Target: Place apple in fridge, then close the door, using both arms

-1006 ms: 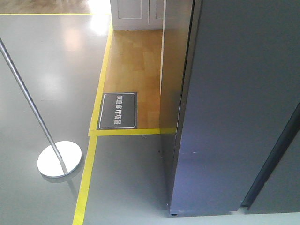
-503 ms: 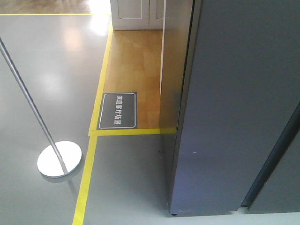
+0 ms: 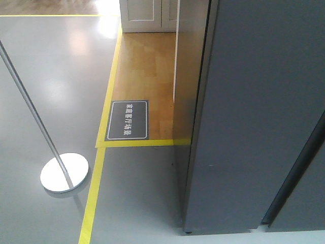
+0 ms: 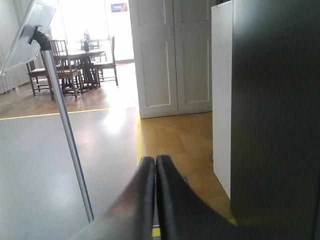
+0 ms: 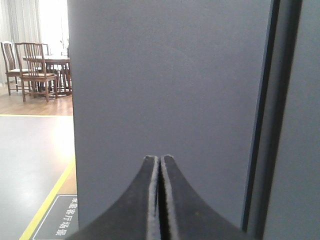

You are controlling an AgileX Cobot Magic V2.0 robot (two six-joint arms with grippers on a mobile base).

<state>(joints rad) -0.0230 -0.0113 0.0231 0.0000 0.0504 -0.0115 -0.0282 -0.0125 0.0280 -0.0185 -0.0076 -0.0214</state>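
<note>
Fridge (image 3: 254, 127) bulk is seen filling the right of the front view, white cabinet doors shut at upper centre; no apple is shown. Left of frame, a stand pole (image 3: 30, 109) is seen. In the left wrist view, the left claw (image 4: 156, 162) is pressed together, empty. In the right wrist view, the right claw (image 5: 160, 161) is likewise closed, facing the grey panel. If pushed off-centre, the door could be left unlatched.
</note>
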